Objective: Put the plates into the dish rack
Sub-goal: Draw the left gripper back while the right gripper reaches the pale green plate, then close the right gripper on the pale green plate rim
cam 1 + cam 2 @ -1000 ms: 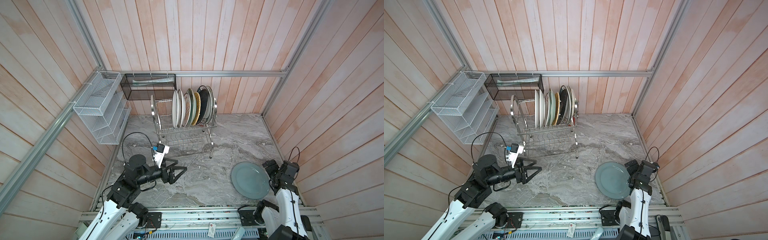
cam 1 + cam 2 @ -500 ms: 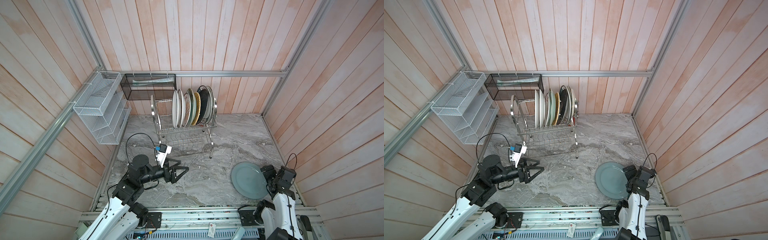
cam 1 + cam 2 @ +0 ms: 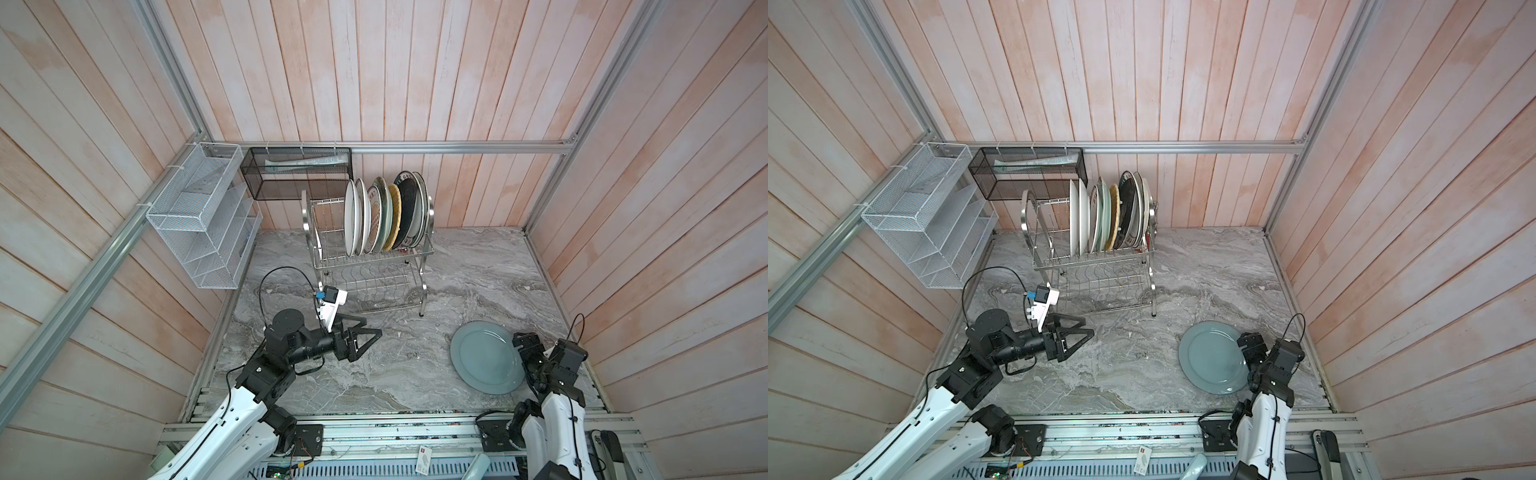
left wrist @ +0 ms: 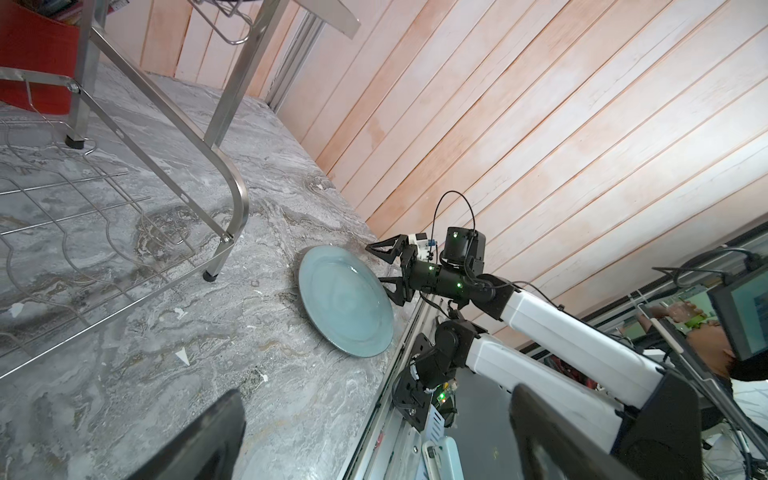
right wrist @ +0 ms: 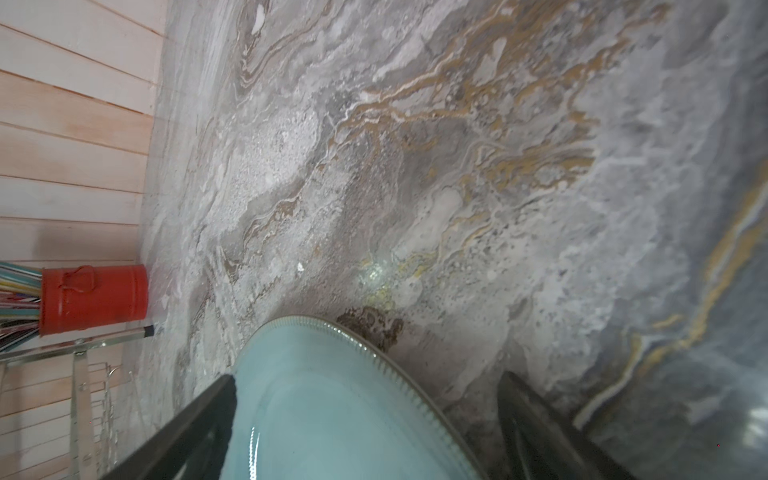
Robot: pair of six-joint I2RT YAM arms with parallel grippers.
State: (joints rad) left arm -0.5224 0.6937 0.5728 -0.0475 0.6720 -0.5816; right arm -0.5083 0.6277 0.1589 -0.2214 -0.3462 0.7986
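Lying flat near the front right corner of the worktop [image 3: 415, 374], the grey-blue plate [image 3: 484, 357] is straddled at its rim by the spread right gripper [image 3: 524, 356], while the left gripper [image 3: 372, 326] is held spread and other plates [image 3: 386, 216] are stood in the dish rack [image 3: 374, 266].

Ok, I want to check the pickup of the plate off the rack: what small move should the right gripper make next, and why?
Probably close the right gripper on the rim of the grey-blue plate. It lies flat on the table, the only plate outside the dish rack, and the right wrist view shows the open jaws either side of its near edge.
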